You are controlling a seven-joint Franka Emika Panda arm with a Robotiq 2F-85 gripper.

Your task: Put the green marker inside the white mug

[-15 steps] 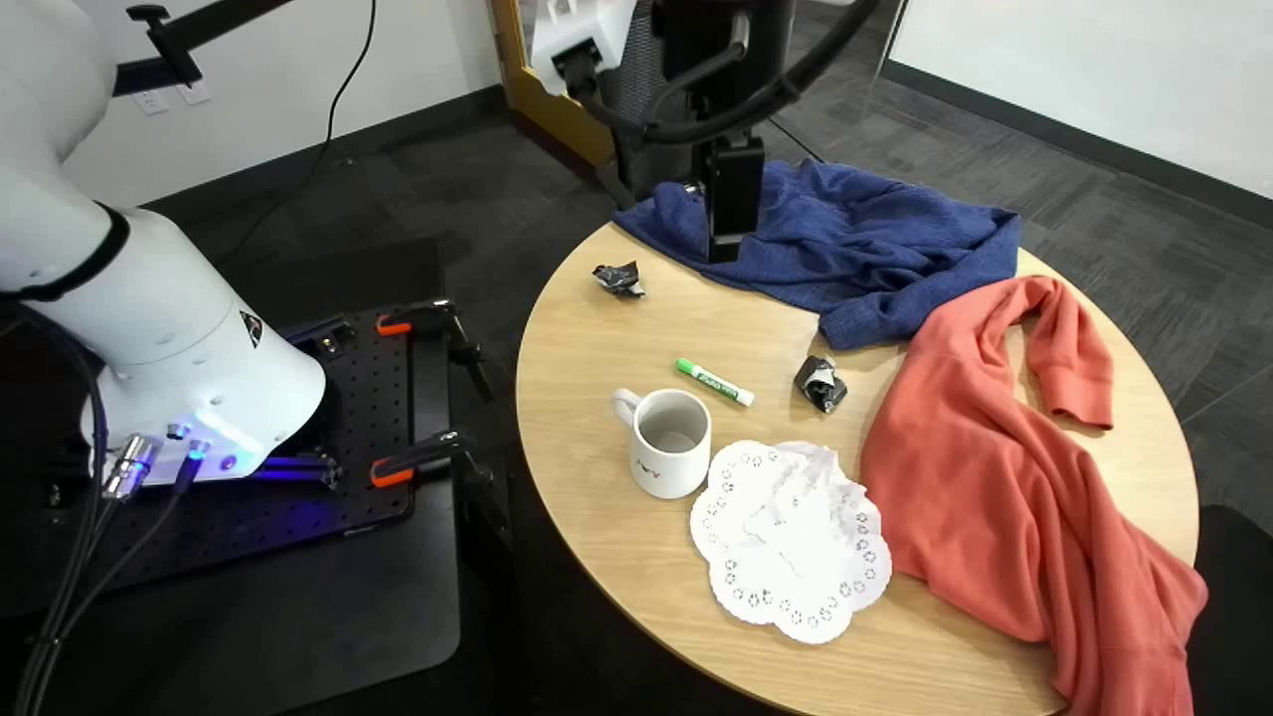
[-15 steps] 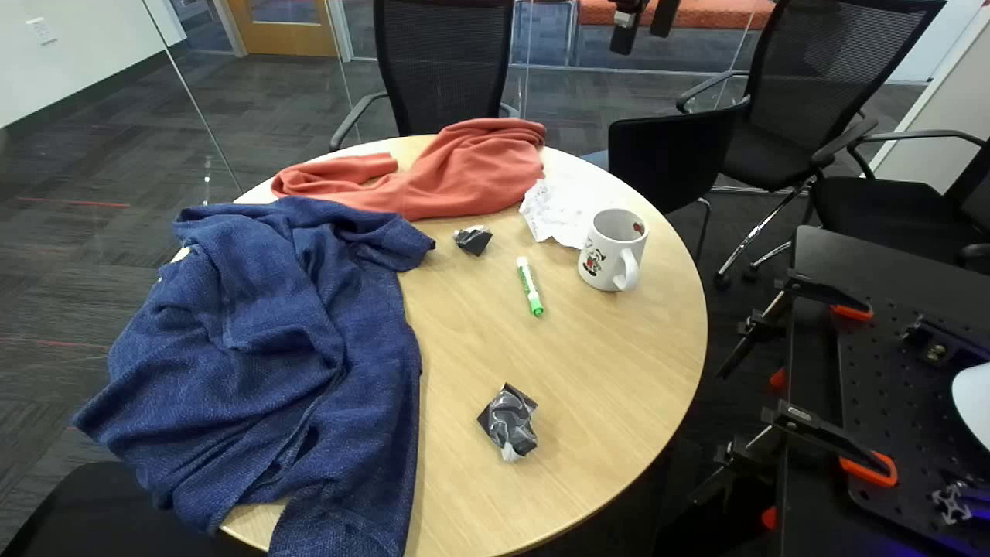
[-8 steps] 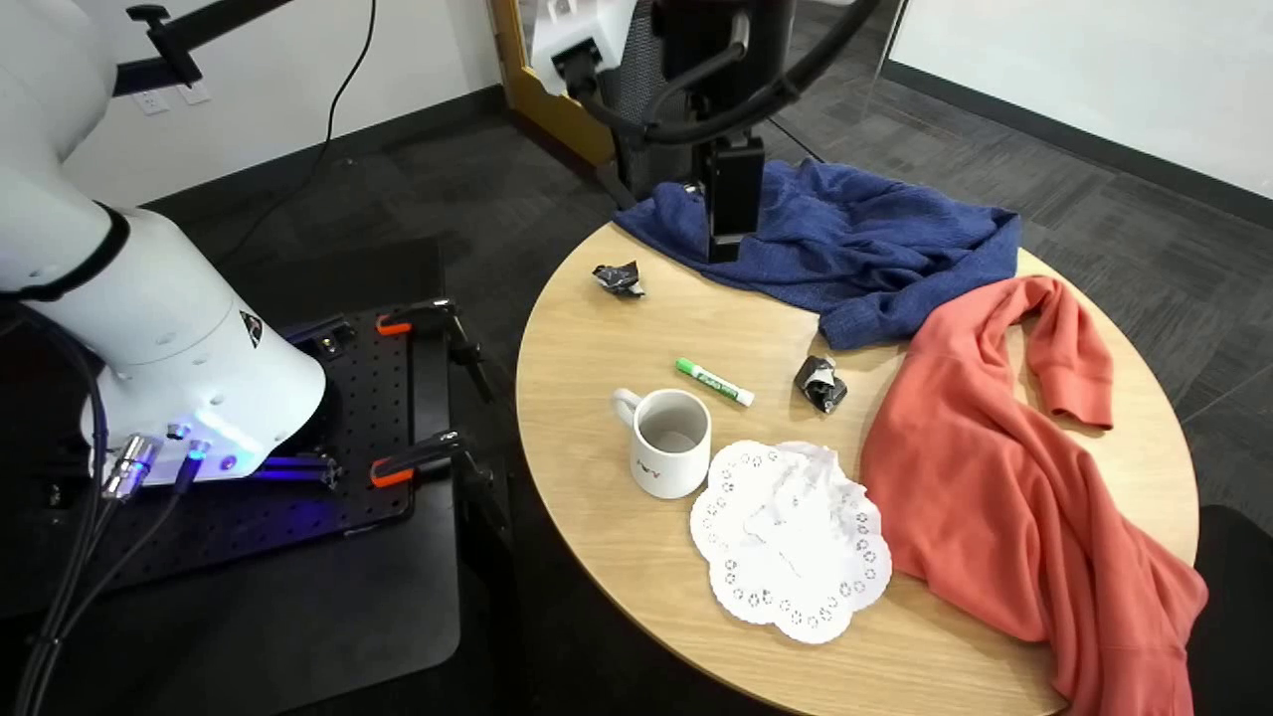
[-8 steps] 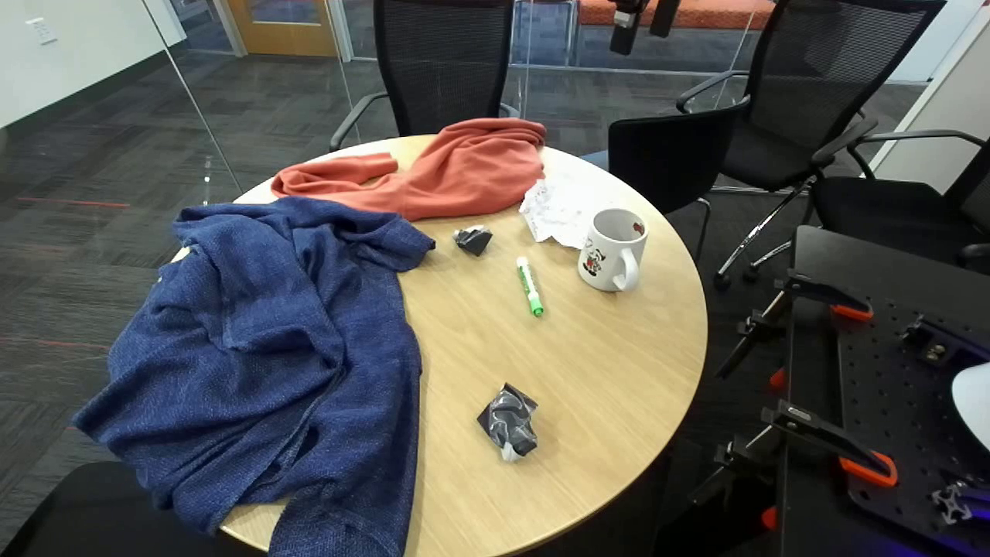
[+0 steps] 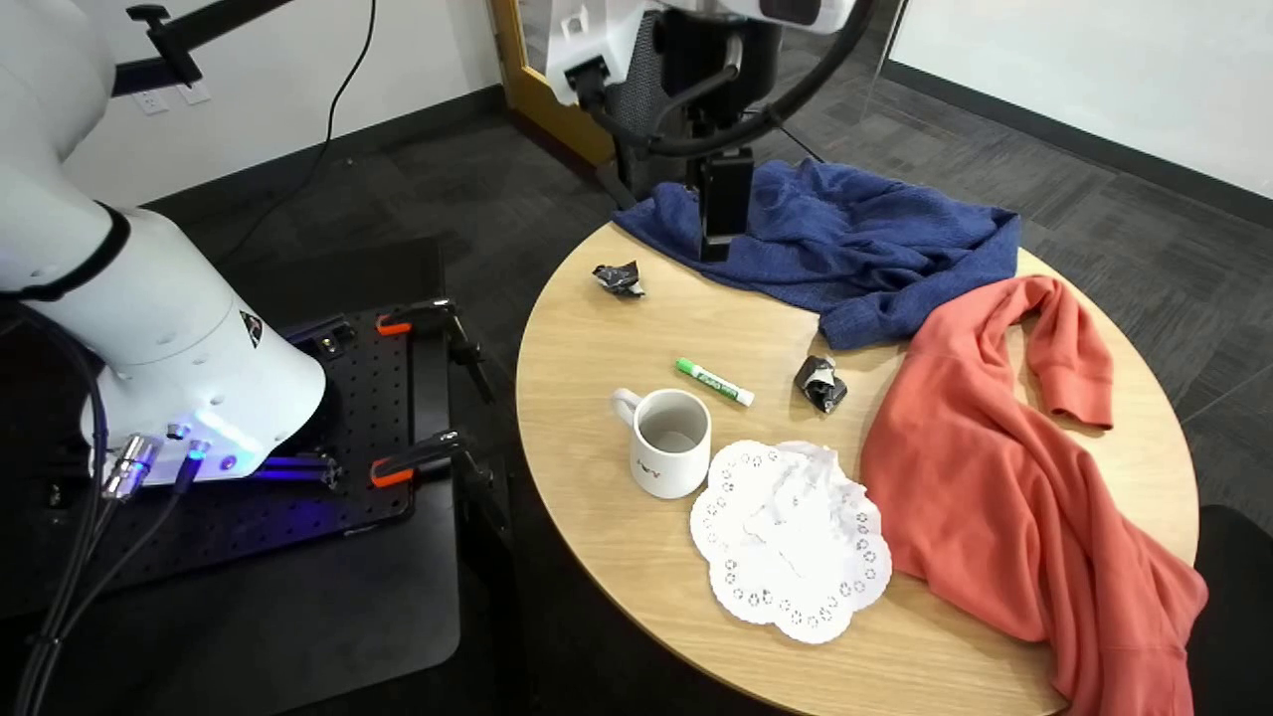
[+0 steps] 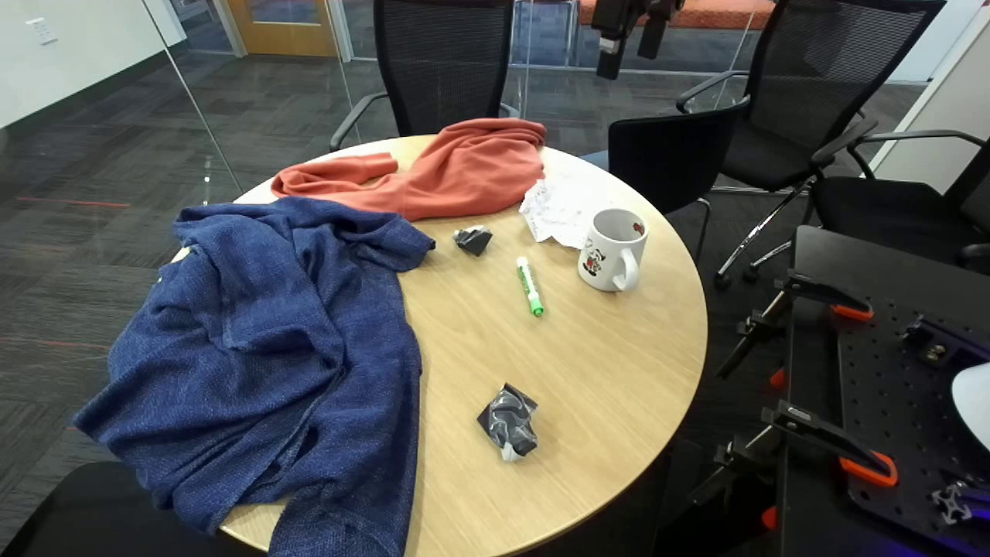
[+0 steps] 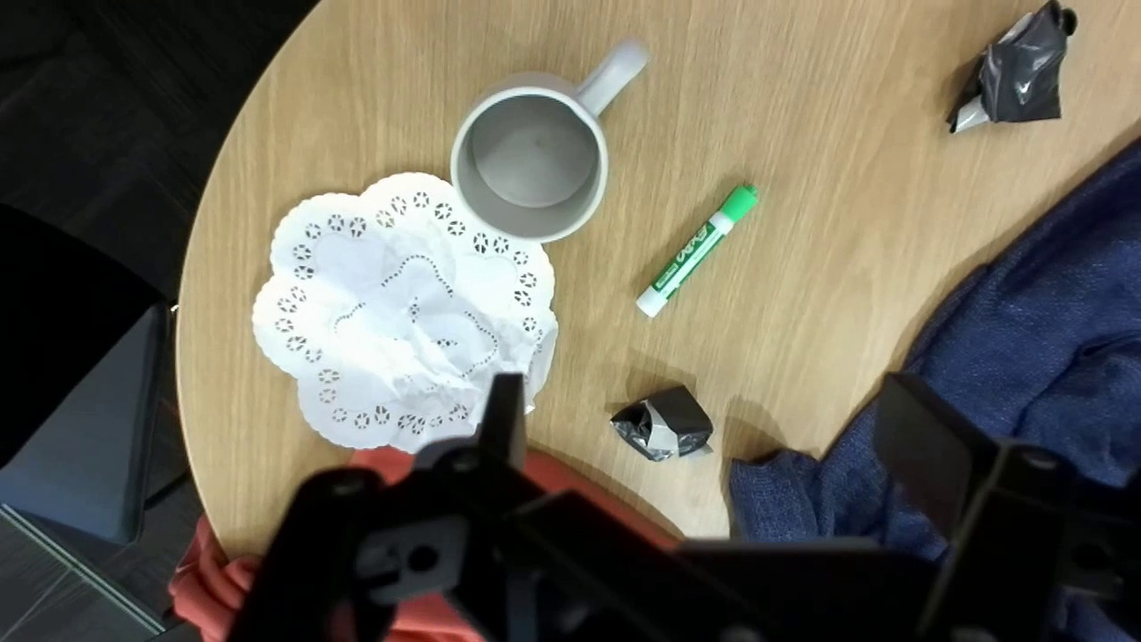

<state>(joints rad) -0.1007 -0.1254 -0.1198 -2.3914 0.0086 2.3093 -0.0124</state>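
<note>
The green marker, white with a green cap and label, lies flat on the table; it shows in both exterior views [image 5: 715, 382] [image 6: 530, 286] and in the wrist view [image 7: 695, 253]. The white mug stands upright beside it, apart from it, also in both exterior views [image 5: 670, 469] [image 6: 602, 263] and in the wrist view [image 7: 537, 147]. Its inside looks empty. My gripper is high above the table, with its fingers wide apart and nothing between them in the wrist view [image 7: 704, 392]. Its fingers also show in both exterior views [image 5: 718, 244] [image 6: 629, 58].
A white lacy doily [image 7: 401, 312] lies against the mug's side. One crumpled black wrapper [image 7: 664, 423] is near the marker's white end, another [image 7: 1021, 71] farther off. A blue garment [image 5: 875, 234] and a coral garment [image 5: 995, 477] cover parts of the round table's edge.
My gripper has moved slightly left in an exterior view, and down and left in an exterior view. The marker, the mug and the other things on the table have not moved.
</note>
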